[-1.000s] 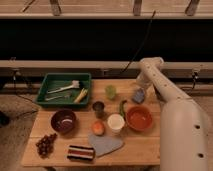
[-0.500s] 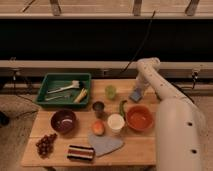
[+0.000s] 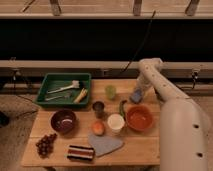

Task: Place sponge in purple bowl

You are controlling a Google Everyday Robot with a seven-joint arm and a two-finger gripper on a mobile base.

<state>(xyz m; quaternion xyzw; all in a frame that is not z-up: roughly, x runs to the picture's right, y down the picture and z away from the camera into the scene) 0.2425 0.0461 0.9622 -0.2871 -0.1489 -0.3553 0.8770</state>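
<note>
The small light-blue sponge (image 3: 135, 96) lies at the back right of the wooden table (image 3: 145, 147), just behind the orange-red bowl (image 3: 139, 118). My gripper (image 3: 138, 91) is down at the sponge, at or right above its top. My white arm reaches in from the right. The dark purple bowl (image 3: 63, 121) stands empty at the left of the table, far from the gripper.
A green tray (image 3: 52, 80) with utensils stands at the back left. A green cup (image 3: 110, 91), dark cup (image 3: 98, 107), white cup (image 3: 115, 122), green pepper (image 3: 122, 107) and orange fruit (image 3: 98, 128) fill the middle. Grapes (image 3: 45, 144), a striped block (image 3: 81, 152) and a grey-blue cloth (image 3: 104, 144) lie in front.
The arm has shifted only slightly by the sponge. The sponge stays in about the same spot on the table.
</note>
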